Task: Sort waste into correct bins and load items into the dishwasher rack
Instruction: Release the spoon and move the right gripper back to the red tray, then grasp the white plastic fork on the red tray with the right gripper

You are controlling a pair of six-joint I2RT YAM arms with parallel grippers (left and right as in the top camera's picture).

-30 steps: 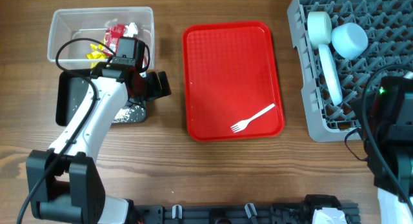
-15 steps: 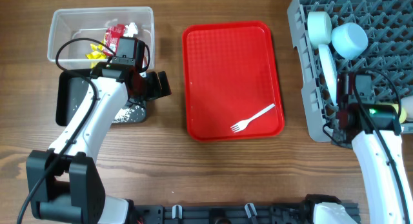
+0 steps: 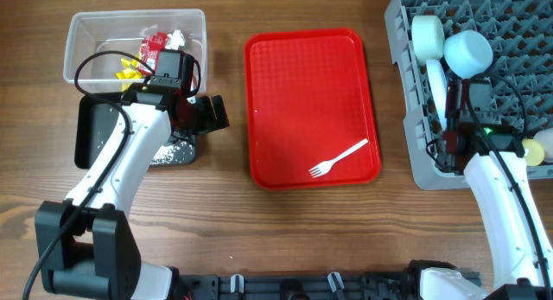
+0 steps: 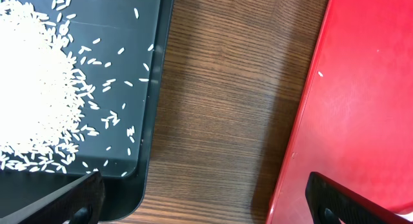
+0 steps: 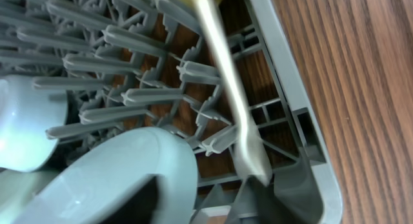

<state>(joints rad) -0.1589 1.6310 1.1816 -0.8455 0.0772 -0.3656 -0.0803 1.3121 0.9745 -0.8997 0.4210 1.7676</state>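
In the right wrist view the white spoon [image 5: 226, 88] lies across the pegs of the grey dishwasher rack [image 5: 290, 88], near its front corner. My right gripper [image 5: 200, 210] is open, and the spoon's bowl end is by its right finger. The light blue plate [image 5: 122, 175] stands just left of it. Overhead, the right gripper [image 3: 451, 144] is beside the plate [image 3: 442, 97]. The white fork [image 3: 339, 158] lies on the red tray [image 3: 302, 84]. My left gripper [image 4: 213, 210] hangs open and holds nothing, over the wood between the black bin [image 4: 151, 88] with its rice [image 4: 32, 88] and the tray.
The clear bin [image 3: 86, 28] at the back left holds red and yellow wrappers. In the rack stand a white cup [image 3: 425, 34], a light blue bowl [image 3: 467, 53] and a yellow cup [image 3: 541, 150]. Bare wood lies in front of the tray.
The right arm has swung from the right edge to the rack's front left corner beside the plate, and its jaws have parted. The left arm has not moved.
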